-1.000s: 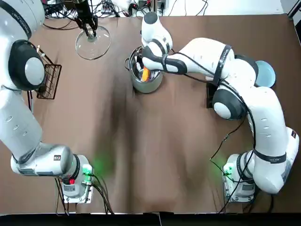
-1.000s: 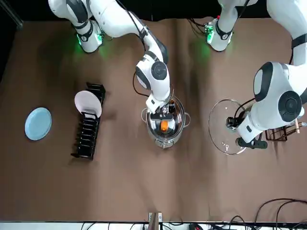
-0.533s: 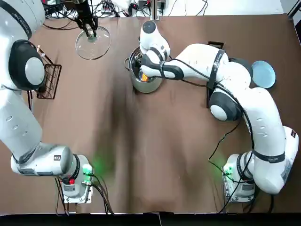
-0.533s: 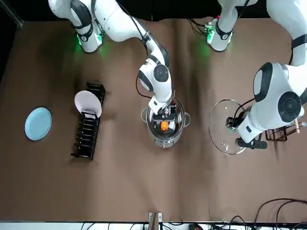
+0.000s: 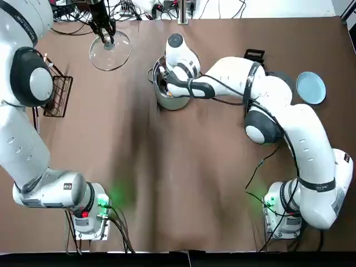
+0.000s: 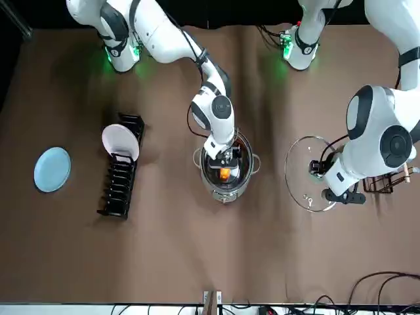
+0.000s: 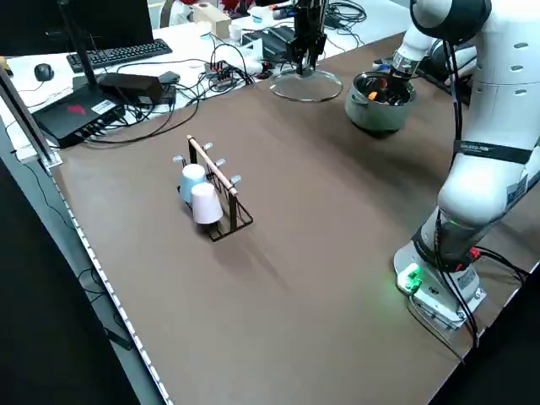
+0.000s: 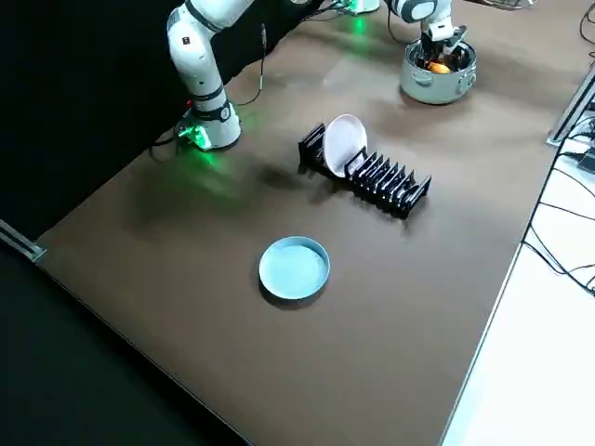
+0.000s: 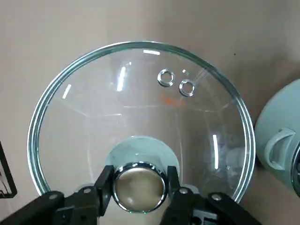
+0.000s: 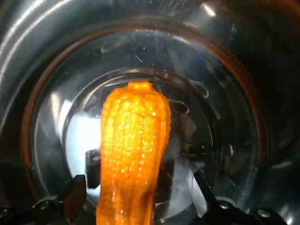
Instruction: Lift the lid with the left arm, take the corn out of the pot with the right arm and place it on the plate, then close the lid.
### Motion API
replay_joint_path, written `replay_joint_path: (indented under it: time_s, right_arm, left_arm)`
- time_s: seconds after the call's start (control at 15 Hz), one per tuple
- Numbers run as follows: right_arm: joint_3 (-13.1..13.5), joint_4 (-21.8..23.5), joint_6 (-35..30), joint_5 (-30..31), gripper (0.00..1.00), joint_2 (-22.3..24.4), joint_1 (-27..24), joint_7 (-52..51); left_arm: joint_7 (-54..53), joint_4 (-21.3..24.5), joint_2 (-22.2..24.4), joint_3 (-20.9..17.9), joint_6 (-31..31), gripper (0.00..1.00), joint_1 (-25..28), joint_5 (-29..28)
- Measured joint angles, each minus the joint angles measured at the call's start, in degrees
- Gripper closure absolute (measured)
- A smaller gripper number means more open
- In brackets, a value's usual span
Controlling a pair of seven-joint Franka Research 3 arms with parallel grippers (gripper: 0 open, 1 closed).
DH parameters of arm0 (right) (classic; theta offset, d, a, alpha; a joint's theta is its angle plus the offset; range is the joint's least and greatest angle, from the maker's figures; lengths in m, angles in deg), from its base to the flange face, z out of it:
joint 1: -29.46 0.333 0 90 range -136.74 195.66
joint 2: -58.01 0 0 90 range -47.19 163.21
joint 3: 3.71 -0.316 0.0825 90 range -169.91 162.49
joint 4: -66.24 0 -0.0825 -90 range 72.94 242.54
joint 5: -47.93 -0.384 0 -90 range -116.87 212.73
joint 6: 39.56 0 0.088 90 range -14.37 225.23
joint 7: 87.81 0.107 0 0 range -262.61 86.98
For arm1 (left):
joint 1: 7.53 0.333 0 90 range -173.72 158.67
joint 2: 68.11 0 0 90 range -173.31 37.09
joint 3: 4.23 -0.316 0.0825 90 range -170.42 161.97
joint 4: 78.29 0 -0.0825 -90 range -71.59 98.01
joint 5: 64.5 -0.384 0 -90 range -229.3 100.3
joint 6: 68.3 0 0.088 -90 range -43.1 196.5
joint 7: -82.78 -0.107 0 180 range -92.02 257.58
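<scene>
Right wrist view: the right gripper (image 10: 138, 187) reaches into the shiny round steel pot (image 10: 225, 70), fingers spread either side of the bumpy orange corn cob (image 10: 133, 136), not clamping it. Beside the pot, the left gripper (image 9: 139, 177) pinches the domed glass lid (image 9: 140, 93) by its chrome knob (image 9: 139, 188).

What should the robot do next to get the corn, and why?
Probably close the right gripper on the orange corn cob. Its open fingers sit either side of the cob inside the shiny steel pot, not yet squeezing it, and the left gripper holds the round glass lid off to the side.
</scene>
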Motion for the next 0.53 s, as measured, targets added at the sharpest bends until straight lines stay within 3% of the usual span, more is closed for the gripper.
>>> replay_joint_path:
  time_s: [0.2, 0.4, 0.47, 0.53]
  right_arm:
    - [0.1, -0.1, 0.3, 0.1, 0.06, -0.2, 0.0, -0.6]
    - [0.1, -0.6, 0.8, 0.1, 0.37, -0.2, 0.0, -0.9]
    - [0.1, -0.9, 0.8, 0.1, 0.56, -0.2, 0.0, -0.9]
    - [0.1, -0.9, 0.9, 0.1, 0.62, -0.2, 0.0, -1.2]
  left_arm:
    - [0.0, 0.0, 0.0, 0.0, 0.0, 0.5, 0.0, 0.0]
    - [0.0, 0.0, 0.0, 0.0, 0.0, 0.5, 0.0, 0.0]
    - [0.0, 0.0, 0.0, 0.0, 0.0, 0.5, 0.0, 0.0]
    - [0.0, 0.0, 0.0, 0.0, 0.0, 0.5, 0.0, 0.0]
